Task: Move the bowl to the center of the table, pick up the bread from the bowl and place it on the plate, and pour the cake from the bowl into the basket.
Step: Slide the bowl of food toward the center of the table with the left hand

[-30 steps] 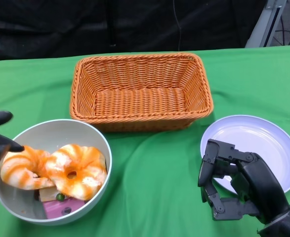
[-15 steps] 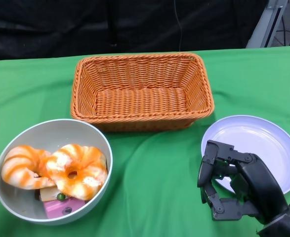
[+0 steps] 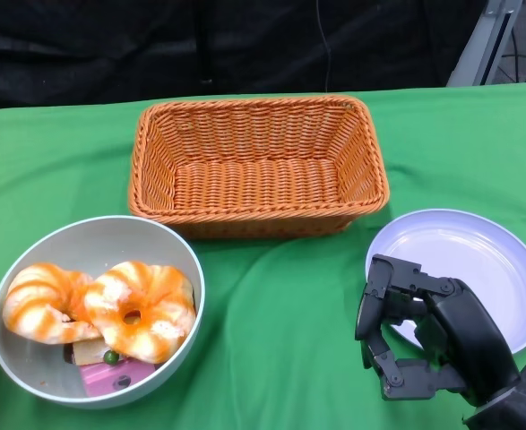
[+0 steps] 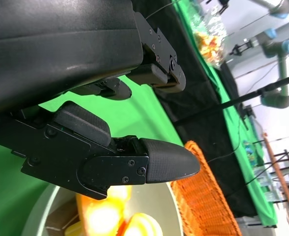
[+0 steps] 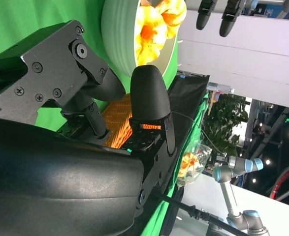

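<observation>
While the bowl (image 3: 97, 309) sits at the tabletop's (image 3: 280, 331) near-left corner, uncentred | breads (image 3: 101, 309) piled over the cake (image 3: 110, 372) | right hand (image 3: 424, 340) empty, fingers closed beside the plate (image 3: 460, 269) | left hand (image 4: 110, 162) empty, fingers extended | you risk tipping the bowl by pushing its rim.

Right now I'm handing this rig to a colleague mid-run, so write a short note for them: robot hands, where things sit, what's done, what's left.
Left robot hand: out of the head view, holding nothing, fingers apart to the left of the bowl.
Right robot hand: closed, holding nothing, at the near rim of the plate.
Bowl: at the table's near left, not centered, holding two orange-striped bread rings over a pink cake piece.
Plate and basket: both empty.
Done: nothing yet.
Left: center the bowl, move bread to plate, pour cake into basket.
</observation>
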Robot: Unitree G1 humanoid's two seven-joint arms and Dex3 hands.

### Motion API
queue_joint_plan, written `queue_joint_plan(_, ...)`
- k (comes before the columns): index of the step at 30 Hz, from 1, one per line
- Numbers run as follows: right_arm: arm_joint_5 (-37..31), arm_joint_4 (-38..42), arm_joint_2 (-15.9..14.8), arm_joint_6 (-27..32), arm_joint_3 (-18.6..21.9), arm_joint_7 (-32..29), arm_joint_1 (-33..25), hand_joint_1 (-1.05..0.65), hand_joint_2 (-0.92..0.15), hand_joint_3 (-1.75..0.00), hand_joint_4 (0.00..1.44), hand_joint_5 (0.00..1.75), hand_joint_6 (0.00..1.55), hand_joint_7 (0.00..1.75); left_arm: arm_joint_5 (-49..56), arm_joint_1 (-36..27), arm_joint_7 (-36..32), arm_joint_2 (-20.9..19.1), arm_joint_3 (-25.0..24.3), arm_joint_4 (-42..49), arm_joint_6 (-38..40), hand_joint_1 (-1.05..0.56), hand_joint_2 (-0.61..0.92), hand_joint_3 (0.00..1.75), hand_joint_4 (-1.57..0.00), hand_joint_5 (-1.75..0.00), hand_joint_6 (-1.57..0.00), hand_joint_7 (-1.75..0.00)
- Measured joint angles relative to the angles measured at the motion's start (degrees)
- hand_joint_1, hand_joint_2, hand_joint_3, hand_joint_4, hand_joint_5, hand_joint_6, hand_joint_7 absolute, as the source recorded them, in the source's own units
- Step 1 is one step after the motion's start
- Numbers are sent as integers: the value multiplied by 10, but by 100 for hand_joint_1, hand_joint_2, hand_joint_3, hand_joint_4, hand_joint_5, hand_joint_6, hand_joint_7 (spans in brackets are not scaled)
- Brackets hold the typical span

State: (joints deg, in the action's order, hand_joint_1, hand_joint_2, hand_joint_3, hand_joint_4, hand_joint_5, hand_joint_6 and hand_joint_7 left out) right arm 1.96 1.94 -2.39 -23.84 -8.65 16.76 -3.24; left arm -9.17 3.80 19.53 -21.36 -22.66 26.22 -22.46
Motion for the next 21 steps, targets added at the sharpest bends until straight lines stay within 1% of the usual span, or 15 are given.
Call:
queue_joint_plan(3, -1, 1, 0, -3, -2, -3, 0, -4, -50, -128, 80, 175, 64, 161, 22, 4, -7, -8, 13, 21, 1, -95, 92, 65, -29, 0, -28, 0)
queue_joint_plan(8, -2, 4, 0, -10, -4, -5, 1, -4, -50, -128, 80, 175, 64, 161, 31, 10, -19, -16, 27, 30, 7, -94, 92, 67, -27, 0, -24, 0)
queue_joint_plan(15, -5, 6, 0, -11, -6, -8, 2, -6, -50, -128, 81, 175, 65, 161, 29, 22, -15, -22, 50, 44, 85, -90, 92, 70, -19, 0, -15, 0)
queue_joint_plan(17, -5, 6, 0, -11, -6, -8, 2, -6, -50, -128, 81, 175, 65, 161, 26, 21, -4, -22, 57, 38, 113, -89, 92, 70, -18, 0, -14, 0)
queue_joint_plan(21, -5, 6, 0, -11, -6, -9, 2, -6, -51, -127, 80, 175, 65, 160, 19, 21, 6, -22, 63, 23, 142, -89, 92, 69, -17, 0, -14, 0)
